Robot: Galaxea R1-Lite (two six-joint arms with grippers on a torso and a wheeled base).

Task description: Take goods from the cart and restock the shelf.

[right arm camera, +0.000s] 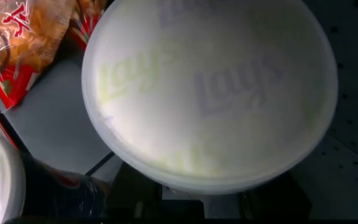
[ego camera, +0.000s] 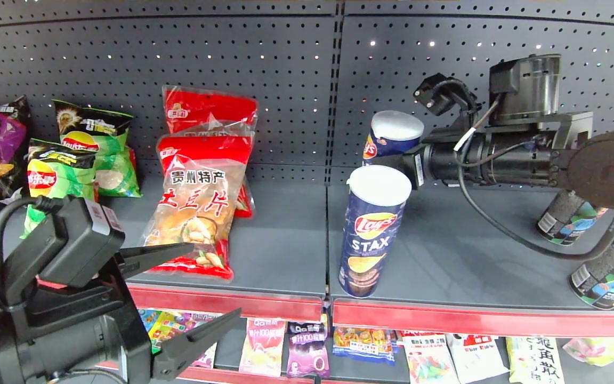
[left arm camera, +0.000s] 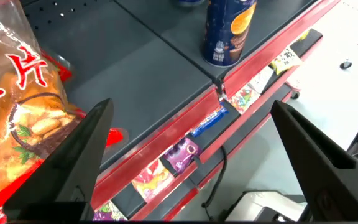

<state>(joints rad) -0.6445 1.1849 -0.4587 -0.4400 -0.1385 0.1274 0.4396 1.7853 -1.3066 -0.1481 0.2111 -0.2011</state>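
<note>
Shelf restock: seat the rear can

Shelf (ego camera: 445, 256) holds snack bags (ego camera: 200, 208) at left. Right gripper (ego camera: 411, 161) lies level beside the rear can (ego camera: 392, 133), which sits just behind the front can (ego camera: 373, 229); it clamps that rear can. Left gripper (ego camera: 216, 278) hangs wide open and empty before the shelf edge. Best to settle the rear can upright, then back straight out, clear of the front can.

The front can (ego camera: 371, 229) hides the rear can's (ego camera: 395, 133) lower half.
</note>
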